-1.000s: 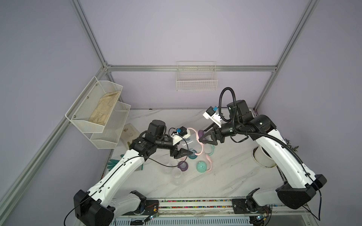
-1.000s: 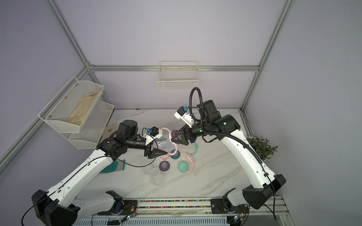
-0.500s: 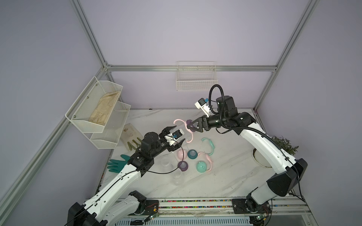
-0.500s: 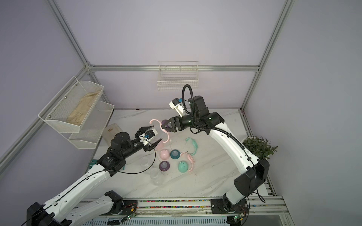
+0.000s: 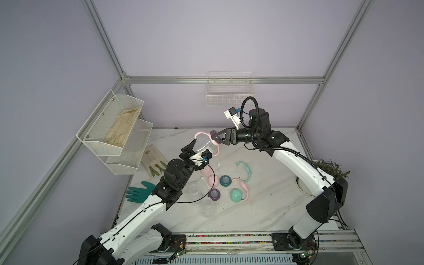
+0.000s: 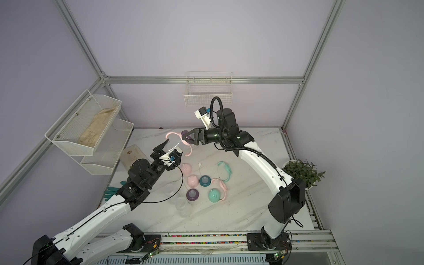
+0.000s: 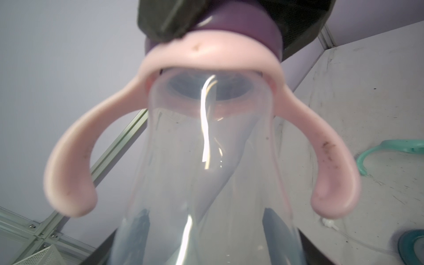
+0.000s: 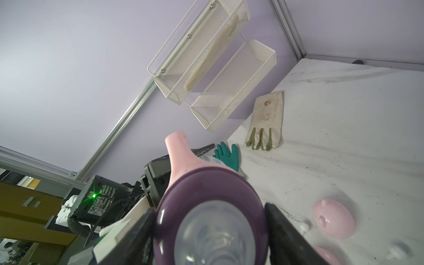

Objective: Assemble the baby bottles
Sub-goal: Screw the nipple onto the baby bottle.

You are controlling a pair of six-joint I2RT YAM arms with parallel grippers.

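One of the baby bottles (image 5: 203,145) (image 6: 174,146) hangs tilted in the air over the back of the table, held from both ends. My left gripper (image 5: 199,148) (image 7: 206,241) is shut on its clear body (image 7: 206,183). My right gripper (image 5: 214,138) (image 8: 210,234) is shut on the purple nipple collar (image 8: 206,183) (image 7: 241,25). A pink two-handled ring (image 7: 206,55) (image 5: 199,134) sits under that collar. On the table lie two clear bottles (image 5: 194,190) (image 5: 206,207), a purple collar (image 5: 214,195), a teal collar (image 5: 225,180) and a mint cap (image 5: 236,195).
Pink caps (image 5: 212,181) (image 5: 205,169), a mint handle ring (image 5: 245,169), a pink handle ring (image 5: 243,187) and a straw (image 5: 219,168) lie mid-table. A green glove (image 5: 138,193) and a white glove (image 5: 153,160) lie left under mesh baskets (image 5: 114,128). A plant (image 5: 330,169) stands right.
Both arms have carried the held bottle from above the loose parts up and toward the back left of the table. Both grips stayed as they were.
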